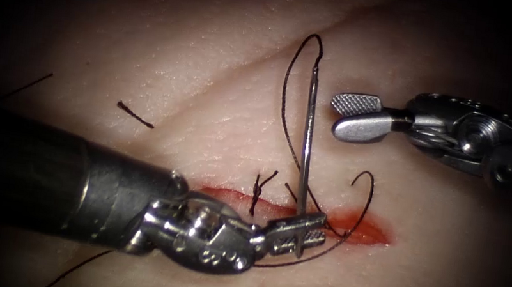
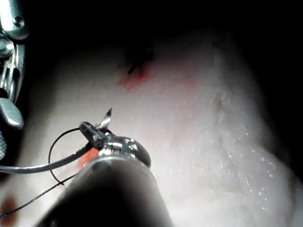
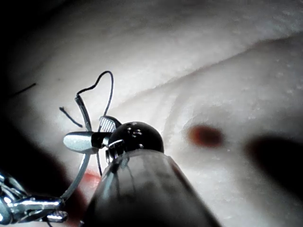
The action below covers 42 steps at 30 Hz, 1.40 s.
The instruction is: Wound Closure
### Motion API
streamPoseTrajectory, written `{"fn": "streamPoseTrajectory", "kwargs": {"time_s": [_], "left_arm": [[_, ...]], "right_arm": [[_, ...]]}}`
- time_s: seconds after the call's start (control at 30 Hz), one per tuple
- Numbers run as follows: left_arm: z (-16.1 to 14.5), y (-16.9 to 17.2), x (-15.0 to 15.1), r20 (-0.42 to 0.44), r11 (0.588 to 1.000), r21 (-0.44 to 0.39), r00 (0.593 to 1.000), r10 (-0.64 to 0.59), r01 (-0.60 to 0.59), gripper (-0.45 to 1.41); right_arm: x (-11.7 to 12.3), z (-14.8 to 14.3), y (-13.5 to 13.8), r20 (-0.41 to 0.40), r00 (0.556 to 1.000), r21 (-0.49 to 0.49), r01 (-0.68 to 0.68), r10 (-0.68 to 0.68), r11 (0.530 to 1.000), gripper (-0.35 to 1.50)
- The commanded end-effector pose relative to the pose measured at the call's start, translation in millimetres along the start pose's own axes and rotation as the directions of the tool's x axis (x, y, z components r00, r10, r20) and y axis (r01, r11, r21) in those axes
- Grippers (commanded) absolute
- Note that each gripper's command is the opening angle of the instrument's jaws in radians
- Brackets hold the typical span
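My left tool (image 1: 321,227) comes in from the left and is shut on the curved needle (image 1: 306,155) close to its point, over the red cut (image 1: 365,231) in the tissue (image 1: 210,93). The needle stands up from the jaws, free of the tissue, with its tail end high. Dark thread (image 1: 286,108) loops from the tail down to the cut. My right tool (image 1: 338,115) hangs open and empty just right of the needle's upper part. The left wrist view has the left tool (image 2: 87,127) gripping the needle (image 2: 42,167). The right wrist view has the right tool (image 3: 85,131) open beside the needle (image 3: 81,176).
A tied stitch with short cut ends (image 1: 256,192) sits on the cut left of the needle. Another thread loop (image 1: 368,188) arcs over the cut's right end. Loose thread pieces (image 1: 135,114) lie on the tissue at the left. A red fluid spot (image 3: 206,135) marks the tissue.
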Motion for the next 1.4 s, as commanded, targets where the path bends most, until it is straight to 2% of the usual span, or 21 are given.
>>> {"fn": "streamPoseTrajectory", "kwargs": {"time_s": [0.03,0.23,0.43,0.6,0.8,0.83,0.93,0.97,1.17,1.23,1.27,1.37,1.4], "left_arm": [[0.5,0.5,0.1,0.001,1.0,-0.001,1.0,-0.001,0.001,-0.45],[0.5,0.4,0.8,0.002,1.0,-0.003,1.0,0.01,-0.01,-0.45],[0.6,0.4,0.6,0.002,1.0,-0.006,1.0,0.011,-0.011,-0.45],[1.2,0.4,0.7,0.006,1.0,-0.009,1.0,0.01,-0.01,-0.45],[1.2,0.4,1.0,0.001,1.0,-0.009,1.0,0.016,-0.016,-0.45],[1.2,0.4,1.0,0.001,1.0,-0.009,1.0,0.016,-0.016,-0.45],[1.2,0.4,1.0,0.001,1.0,-0.009,1.0,0.016,-0.016,-0.45],[1.2,0.4,1.0,0.001,1.0,-0.009,1.0,0.016,-0.016,-0.45],[1.2,0.4,1.0,0.001,1.0,-0.009,1.0,0.016,-0.016,-0.45],[1.2,0.4,1.0,0.001,1.0,-0.009,1.0,0.016,-0.016,-0.45],[1.2,0.4,1.0,0.001,1.0,-0.009,1.0,0.016,-0.016,-0.45],[1.2,0.4,1.0,0.001,1.0,-0.009,1.0,0.016,-0.016,-0.45],[1.2,0.4,1.0,0.0,1.0,-0.009,1.0,0.016,-0.016,-0.45]], "right_arm": [[-0.2,1.2,0.5,-0.004,1.0,-0.002,0.0,0.0,1.0,1.11],[-0.2,3.2,1.0,-0.002,1.0,-0.018,0.004,-0.004,1.0,1.13],[-0.5,4.1,0.9,0.004,1.0,-0.017,0.009,-0.009,1.0,1.09],[-1.0,4.2,0.0,0.009,1.0,-0.009,0.013,-0.013,1.0,0.79],[-1.5,4.8,0.1,0.01,1.0,-0.013,0.013,-0.013,1.0,0.76],[-1.5,4.8,0.2,0.01,1.0,-0.013,0.014,-0.014,1.0,0.69],[-1.7,4.8,0.2,0.011,1.0,-0.013,0.016,-0.015,1.0,0.2],[-2.0,4.9,0.1,0.011,1.0,-0.012,0.018,-0.018,1.0,0.15],[-2.5,5.0,0.2,0.015,1.0,-0.012,0.024,-0.023,1.0,0.15],[-2.6,5.0,0.1,0.015,1.0,-0.012,0.025,-0.025,1.0,-0.18],[-2.7,5.0,0.1,0.015,1.0,-0.012,0.025,-0.025,1.0,-0.28],[-2.8,5.1,0.1,0.016,1.0,-0.012,0.026,-0.026,1.0,-0.18],[-2.9,5.1,0.1,0.016,1.0,-0.012,0.027,-0.027,1.0,0.0]]}}
